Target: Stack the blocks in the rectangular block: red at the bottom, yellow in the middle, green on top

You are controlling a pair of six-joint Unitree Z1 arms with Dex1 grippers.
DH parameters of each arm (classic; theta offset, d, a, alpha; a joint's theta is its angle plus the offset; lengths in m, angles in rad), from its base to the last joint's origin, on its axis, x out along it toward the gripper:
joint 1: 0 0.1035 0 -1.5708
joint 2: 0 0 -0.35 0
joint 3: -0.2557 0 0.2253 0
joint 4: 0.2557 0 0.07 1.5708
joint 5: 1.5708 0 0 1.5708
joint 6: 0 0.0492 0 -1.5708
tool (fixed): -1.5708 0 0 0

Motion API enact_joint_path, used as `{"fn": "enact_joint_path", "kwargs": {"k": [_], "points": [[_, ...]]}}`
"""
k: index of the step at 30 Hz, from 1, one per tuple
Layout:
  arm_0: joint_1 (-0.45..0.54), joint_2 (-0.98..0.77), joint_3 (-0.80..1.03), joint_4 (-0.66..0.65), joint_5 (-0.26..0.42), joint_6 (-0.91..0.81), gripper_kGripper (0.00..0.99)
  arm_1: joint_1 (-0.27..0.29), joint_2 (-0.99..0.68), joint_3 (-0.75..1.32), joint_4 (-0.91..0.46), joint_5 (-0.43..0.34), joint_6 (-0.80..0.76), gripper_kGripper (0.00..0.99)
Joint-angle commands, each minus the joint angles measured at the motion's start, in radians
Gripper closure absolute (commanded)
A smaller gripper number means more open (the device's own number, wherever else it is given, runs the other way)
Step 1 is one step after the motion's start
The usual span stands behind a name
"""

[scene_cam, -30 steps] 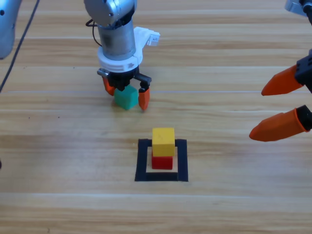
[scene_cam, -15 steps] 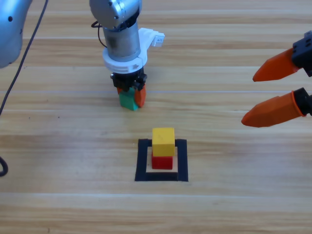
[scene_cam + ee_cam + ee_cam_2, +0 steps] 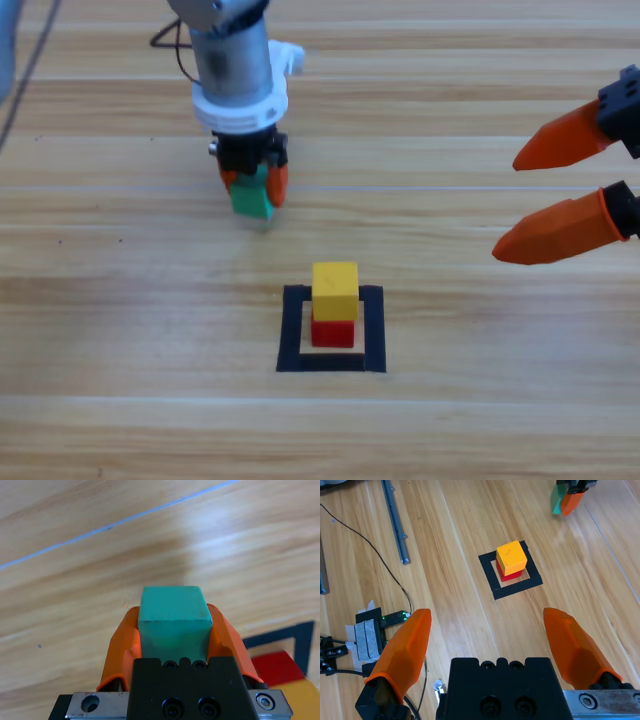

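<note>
The yellow cube (image 3: 335, 289) sits on the red cube (image 3: 333, 332) inside the black tape rectangle (image 3: 290, 333); the stack also shows in the right wrist view, yellow cube (image 3: 512, 556) over red cube (image 3: 509, 574). My left gripper (image 3: 254, 188) is shut on the green cube (image 3: 252, 196), lifted just off the wood, up and left of the stack. The left wrist view shows the green cube (image 3: 173, 621) squeezed between both orange jaws, with the red cube (image 3: 276, 666) at the lower right. My right gripper (image 3: 555, 190) waits open at the right edge.
In the right wrist view a metal rail (image 3: 394, 520) lies on the table at the far left, and a small electronics box (image 3: 375, 630) with a black cable (image 3: 380, 560) sits near the table's edge.
The left gripper went from open around the green cube to shut on it, and has raised it and shifted slightly left. The right gripper drew a little inward and holds still.
</note>
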Motion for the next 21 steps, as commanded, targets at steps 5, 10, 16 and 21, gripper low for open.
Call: {"fn": "enact_joint_path", "kwargs": {"k": [5,10,16,21], "points": [[-0.035,-0.188,0.155,0.008,-0.028,-0.12,0.99,-0.023,0.036,-0.019,0.016,0.022,0.005,0.0],[-0.07,-0.265,0.233,0.011,-0.023,-0.164,0.99,-0.023,0.027,-0.016,0.019,0.024,0.005,0.0],[-0.078,-0.362,0.371,0.012,-0.026,-0.213,0.99,-0.023,0.024,-0.016,0.024,0.024,0.005,0.0],[-0.12,-0.406,0.439,0.012,-0.026,-0.278,0.99,-0.023,0.024,-0.016,0.025,0.024,0.005,0.0]]}}
